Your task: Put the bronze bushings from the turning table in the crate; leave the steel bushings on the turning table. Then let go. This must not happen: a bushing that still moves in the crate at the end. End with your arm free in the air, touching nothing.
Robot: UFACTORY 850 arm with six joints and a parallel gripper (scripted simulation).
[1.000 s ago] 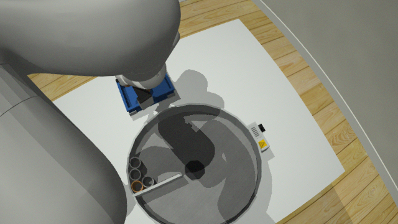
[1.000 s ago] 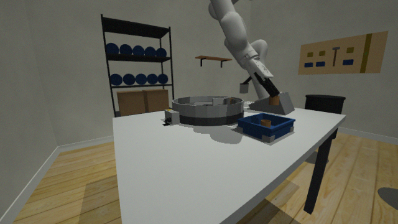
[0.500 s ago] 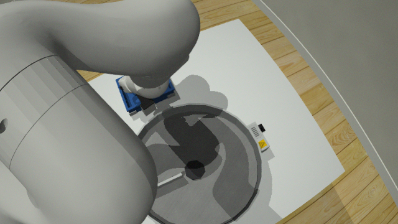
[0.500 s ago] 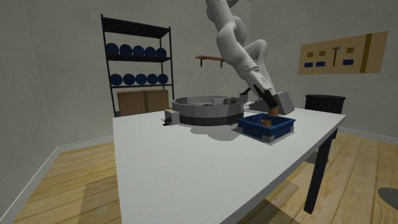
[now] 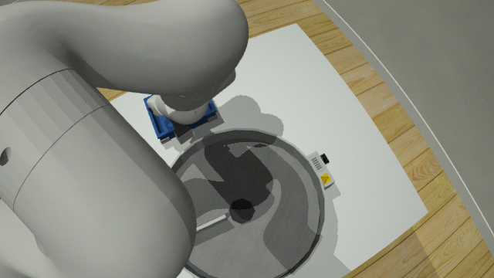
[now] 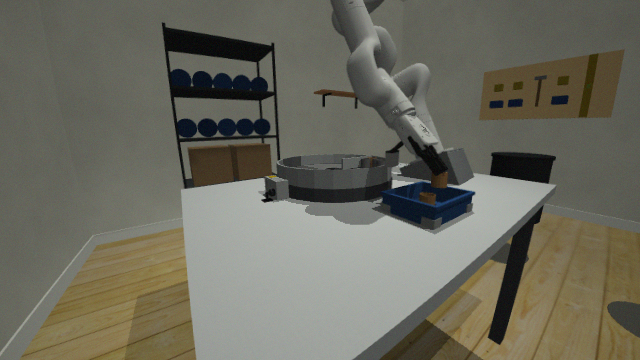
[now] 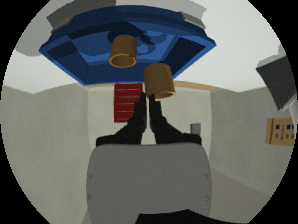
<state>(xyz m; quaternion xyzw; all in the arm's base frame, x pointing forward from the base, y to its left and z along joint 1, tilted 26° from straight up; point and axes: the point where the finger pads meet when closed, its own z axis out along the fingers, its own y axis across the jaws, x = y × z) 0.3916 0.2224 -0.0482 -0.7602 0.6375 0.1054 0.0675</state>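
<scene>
Claw (image 6: pixel 441 171) (image 7: pixel 147 99) clenched, apparently on the wall of one bronze bushing (image 6: pixel 439 180) (image 7: pixel 159 80), above the far side of the crate (image 5: pixel 164 127) (image 6: pixel 410 207) (image 7: pixel 65 59); lower it upright, clear of the bushing inside (image 6: pixel 427 198) (image 7: pixel 123 50), releasing only once settled.

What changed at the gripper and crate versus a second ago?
The gripper came down in the exterior view, carrying the held bronze bushing from in front of the grey block to just above the crate. Nothing newly gripped or released. Unchanged: crate position, and the other bronze bushing inside it.
</scene>
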